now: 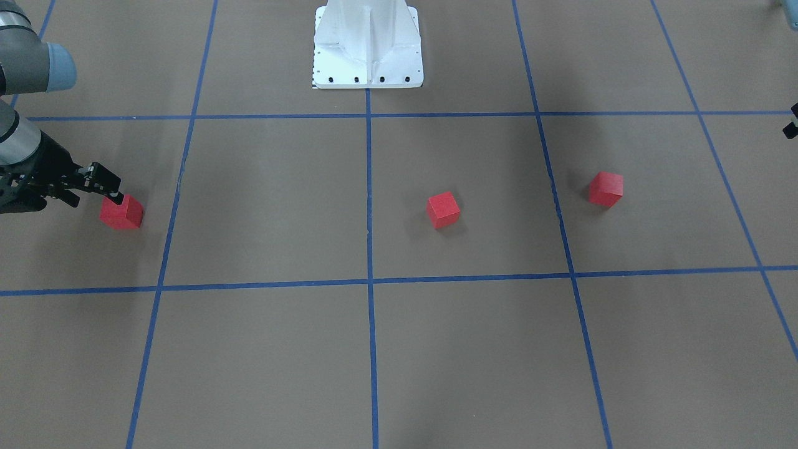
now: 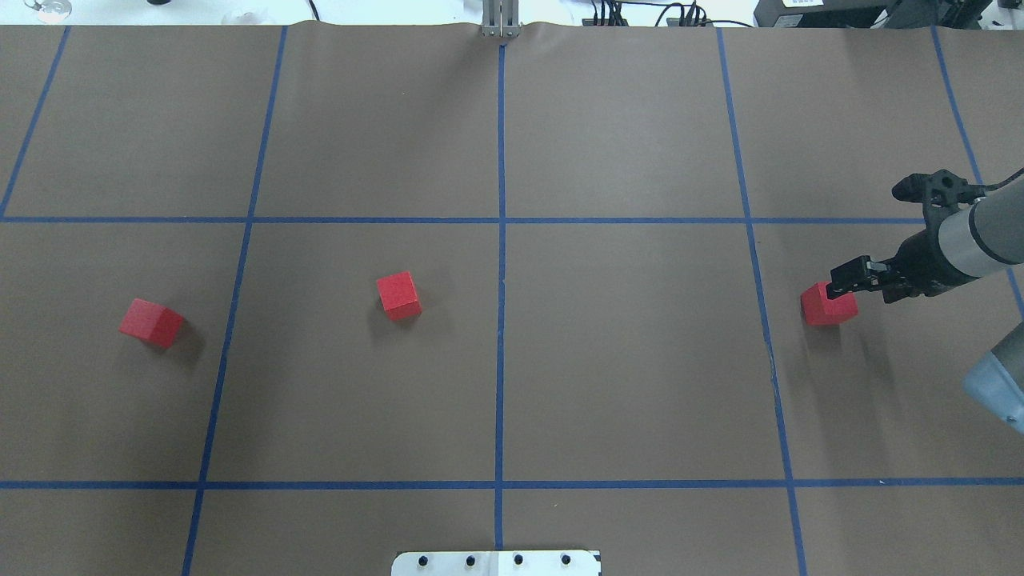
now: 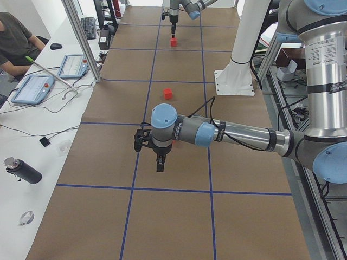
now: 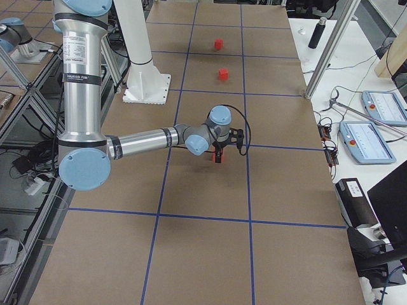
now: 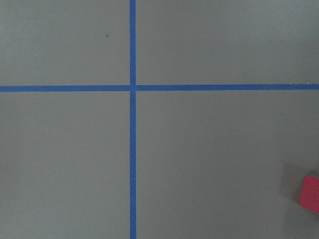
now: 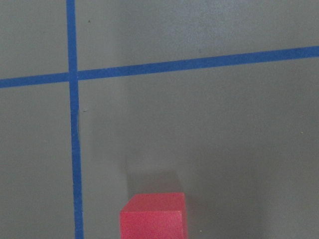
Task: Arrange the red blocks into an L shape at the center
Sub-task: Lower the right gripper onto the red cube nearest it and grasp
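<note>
Three red blocks lie on the brown gridded table. One block (image 2: 828, 304) is at the right, one (image 2: 398, 295) is just left of centre, and one (image 2: 151, 322) is far left. My right gripper (image 2: 846, 282) is open, its tip touching the top edge of the right block (image 1: 122, 212). That block shows at the bottom of the right wrist view (image 6: 153, 215), with no fingers in sight. My left gripper (image 3: 160, 162) points down above the table, and I cannot tell if it is open or shut. A block corner (image 5: 311, 194) shows in the left wrist view.
The robot's white base (image 1: 368, 45) stands at the table's robot-side edge. Blue tape lines (image 2: 501, 264) split the table into squares. An operator's bench with tablets (image 3: 51, 76) and a dark bottle (image 3: 21, 170) runs along the far side.
</note>
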`<state>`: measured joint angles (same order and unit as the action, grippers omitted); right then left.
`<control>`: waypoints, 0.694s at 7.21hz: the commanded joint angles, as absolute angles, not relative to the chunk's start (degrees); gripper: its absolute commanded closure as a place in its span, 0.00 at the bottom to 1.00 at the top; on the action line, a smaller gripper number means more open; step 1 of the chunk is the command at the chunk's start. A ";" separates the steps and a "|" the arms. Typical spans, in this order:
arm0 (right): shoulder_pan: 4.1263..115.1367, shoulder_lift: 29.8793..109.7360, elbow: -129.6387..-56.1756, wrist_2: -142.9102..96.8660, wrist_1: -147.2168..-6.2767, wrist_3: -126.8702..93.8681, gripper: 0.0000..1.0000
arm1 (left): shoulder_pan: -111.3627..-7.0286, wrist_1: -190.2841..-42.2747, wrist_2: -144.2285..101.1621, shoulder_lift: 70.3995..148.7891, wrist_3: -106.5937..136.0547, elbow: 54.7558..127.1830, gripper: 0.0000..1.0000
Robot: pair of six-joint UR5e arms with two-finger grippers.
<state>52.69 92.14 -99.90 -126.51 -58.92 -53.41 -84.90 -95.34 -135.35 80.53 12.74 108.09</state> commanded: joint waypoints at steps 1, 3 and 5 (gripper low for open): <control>50.98 91.85 -99.67 -124.81 -58.89 -53.44 0.11 | -84.90 -95.27 -135.35 80.60 12.74 108.02 0.00; 49.14 91.41 -99.41 -123.58 -58.97 -54.13 0.15 | -84.90 -95.27 -135.35 80.51 12.74 108.11 0.00; 47.46 91.41 -99.23 -120.15 -58.97 -53.70 0.43 | -84.90 -95.45 -135.53 79.72 12.74 108.46 0.00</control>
<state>48.34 91.46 -99.32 -121.51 -58.96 -53.73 -84.90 -95.39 -135.39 80.01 12.74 108.30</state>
